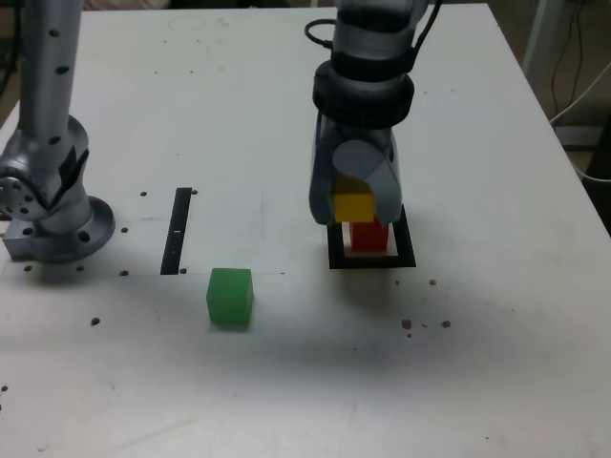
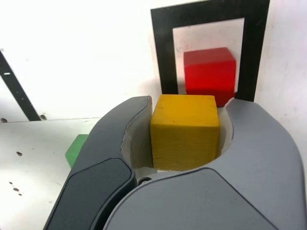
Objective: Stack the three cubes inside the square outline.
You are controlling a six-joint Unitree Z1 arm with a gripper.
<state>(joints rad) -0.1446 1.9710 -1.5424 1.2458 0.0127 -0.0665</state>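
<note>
End effector: the end effector [image 1: 355, 200] is clamped on the yellow cube [image 2: 184, 132], one finger on either side, hanging over the surface [image 1: 516, 363].
Way to the target: the red cube [image 2: 211, 74] lies below and, as the exterior view shows it, a touch to the right of the yellow one; I'd say a small shift that way comes before any lowering.
Yellow cube: a plain matte block, about as long as it is wide, so no long axis to speak of.
Red cube: matte, bright, sitting inside the square outline [image 1: 406, 237], on its white centre.
Green cube: the green cube [image 1: 230, 297] sits on the surface, outside the outline, towards the exterior view's left; looks like the one left for last.
</note>
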